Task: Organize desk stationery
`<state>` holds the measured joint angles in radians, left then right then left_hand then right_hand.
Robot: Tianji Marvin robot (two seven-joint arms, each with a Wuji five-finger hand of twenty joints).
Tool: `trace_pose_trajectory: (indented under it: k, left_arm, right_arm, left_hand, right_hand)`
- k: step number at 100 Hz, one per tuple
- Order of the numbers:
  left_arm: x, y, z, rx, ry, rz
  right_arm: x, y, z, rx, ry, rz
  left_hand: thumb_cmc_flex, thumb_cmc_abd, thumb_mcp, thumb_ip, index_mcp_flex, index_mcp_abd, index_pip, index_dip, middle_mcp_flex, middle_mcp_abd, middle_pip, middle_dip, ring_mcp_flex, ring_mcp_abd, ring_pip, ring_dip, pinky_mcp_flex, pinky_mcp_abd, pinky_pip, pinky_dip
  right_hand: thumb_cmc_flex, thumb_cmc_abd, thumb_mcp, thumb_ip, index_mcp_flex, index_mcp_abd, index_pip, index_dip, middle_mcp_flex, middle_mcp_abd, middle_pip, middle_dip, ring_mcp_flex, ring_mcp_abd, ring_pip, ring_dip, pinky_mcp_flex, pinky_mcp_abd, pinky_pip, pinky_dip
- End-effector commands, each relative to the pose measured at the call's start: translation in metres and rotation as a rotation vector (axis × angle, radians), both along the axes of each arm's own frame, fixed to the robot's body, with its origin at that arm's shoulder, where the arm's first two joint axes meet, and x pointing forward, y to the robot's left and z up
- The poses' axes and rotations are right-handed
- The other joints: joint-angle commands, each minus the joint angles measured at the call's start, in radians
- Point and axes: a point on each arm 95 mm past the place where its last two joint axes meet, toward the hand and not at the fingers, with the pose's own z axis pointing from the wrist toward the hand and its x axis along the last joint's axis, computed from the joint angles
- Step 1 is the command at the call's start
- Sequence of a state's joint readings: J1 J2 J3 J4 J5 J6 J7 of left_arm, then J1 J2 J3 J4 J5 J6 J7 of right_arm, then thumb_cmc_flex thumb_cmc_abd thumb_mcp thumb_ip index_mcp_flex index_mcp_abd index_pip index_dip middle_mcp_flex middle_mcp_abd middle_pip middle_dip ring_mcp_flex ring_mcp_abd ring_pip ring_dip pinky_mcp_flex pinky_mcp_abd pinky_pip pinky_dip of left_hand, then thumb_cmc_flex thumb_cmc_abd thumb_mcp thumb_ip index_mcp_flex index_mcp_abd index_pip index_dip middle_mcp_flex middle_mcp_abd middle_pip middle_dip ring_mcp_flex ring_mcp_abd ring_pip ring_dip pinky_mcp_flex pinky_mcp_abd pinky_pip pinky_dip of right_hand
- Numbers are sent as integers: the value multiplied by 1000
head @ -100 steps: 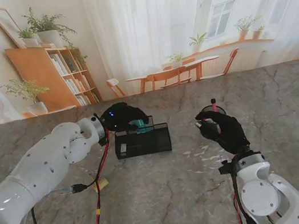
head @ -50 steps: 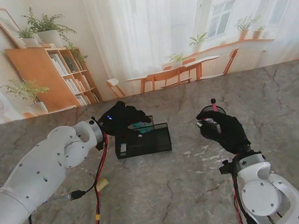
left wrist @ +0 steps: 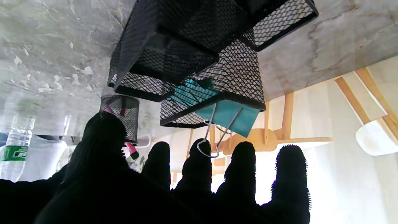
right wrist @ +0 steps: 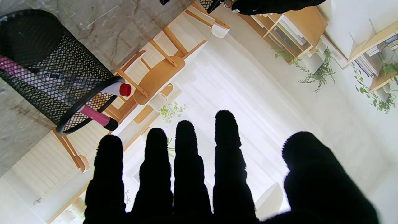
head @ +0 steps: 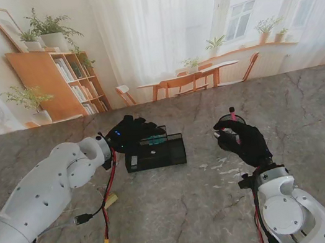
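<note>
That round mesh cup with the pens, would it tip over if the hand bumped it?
Probably yes: the mesh cup looks light, and its pens stick out past the rim, raising its weight. On smooth marble it might slide first.

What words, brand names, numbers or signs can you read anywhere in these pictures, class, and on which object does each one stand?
None can be read.
Water bottle: it carries a green label, but its print is too blurred to read.
Books on the bookshelf: the spines are too small to read.
Teal binder clip, mesh desk organizer and mesh pen cup: no print shows.
</note>
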<state>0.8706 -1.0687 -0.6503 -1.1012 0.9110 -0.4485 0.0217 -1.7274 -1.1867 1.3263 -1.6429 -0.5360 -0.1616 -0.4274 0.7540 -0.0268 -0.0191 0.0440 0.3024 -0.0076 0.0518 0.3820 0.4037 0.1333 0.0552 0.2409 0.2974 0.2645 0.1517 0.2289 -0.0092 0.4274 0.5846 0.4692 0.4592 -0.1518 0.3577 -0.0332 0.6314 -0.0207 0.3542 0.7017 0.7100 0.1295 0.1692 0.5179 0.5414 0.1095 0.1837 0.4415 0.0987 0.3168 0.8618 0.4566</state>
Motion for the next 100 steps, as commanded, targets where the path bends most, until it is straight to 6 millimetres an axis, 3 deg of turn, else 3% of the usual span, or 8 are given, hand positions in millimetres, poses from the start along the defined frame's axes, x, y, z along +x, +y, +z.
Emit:
trace_pose_trajectory:
  k: [1, 20, 30, 37, 46, 67, 100]
  left_arm:
    - [-4, -3, -5, 6, 27, -18]
    - [-10, -8, -13, 14, 44, -44]
    - [-13, -8, -17, 26, 53, -41]
    - [-15, -7, -20, 30, 62, -38]
    - [-17, -5, -19, 33, 53, -40]
    - [-22, -4, -5, -5, 6, -25]
    - [-43, -1, 19, -82, -77, 25]
  right_arm:
    - [-1, 1, -2, 5, 9, 8]
    - [-1, 1, -2, 7, 7, 6]
    - [-1, 1, -2, 8, 6, 6]
    - [-1, 1, -2, 10, 5, 6]
    - [-1, 1, -2, 11, 4, 6]
    - [-1, 2, -2, 11, 7, 9]
    - [-1, 2, -3, 9, 5, 16]
  left_hand:
    - [-21, 66, -15, -72, -63, 27, -29, -14, -17, 19, -14, -29, -7, -29, -24, -18, -26, -19, -37, -30]
    - [-3, 80, -13, -72, -79, 43, -30, -15, -15, 25, -6, -31, 125, -92, 10, -3, 67, -79, 0, -13]
    - [5, 90, -15, -74, -78, 44, -28, -14, -6, 25, -3, -28, 170, -78, 21, 15, 113, -85, 55, 11]
    - [8, 97, -14, -74, -84, 45, -30, -15, -26, 16, -11, -30, 129, -55, 5, 13, 97, -75, 51, 8]
    - [9, 115, -17, -74, -106, 49, -36, -16, -107, -4, -31, -37, -20, -14, -40, -6, 8, -42, -15, -25]
    - [4, 119, -18, -74, -131, 60, -39, -12, -143, -16, -35, -36, -65, 0, -33, -11, -18, -21, -42, -38]
    - [-18, 130, -16, -72, -172, 86, -44, 0, -149, -8, -11, 10, -101, -43, -34, 16, -51, 6, -48, -19]
  right_hand:
    - [9, 30, -25, 0, 11, -6, 6, 6, 11, -1, 13, 10, 12, -6, -11, 11, -13, -14, 1, 23]
    - [9, 30, -26, 0, 13, -7, 6, 6, 12, -1, 13, 10, 12, -8, -11, 11, -12, -15, 1, 23]
    - [10, 30, -26, 0, 13, -6, 6, 6, 9, 0, 11, 9, 12, -8, -11, 11, -13, -14, 1, 23]
    - [10, 31, -26, 0, 11, -6, 5, 6, 14, 1, 14, 10, 11, -6, -12, 11, -13, -14, 1, 23]
    - [10, 30, -26, 0, 12, -7, 6, 6, 8, -1, 12, 9, 12, -8, -11, 11, -13, -15, 1, 23]
    - [10, 30, -26, 0, 15, -4, 7, 7, 14, 0, 14, 10, 11, -8, -11, 11, -13, -15, 1, 22]
    - [10, 30, -26, 0, 12, -6, 6, 6, 12, -1, 13, 10, 11, -8, -12, 11, -13, -15, 1, 22]
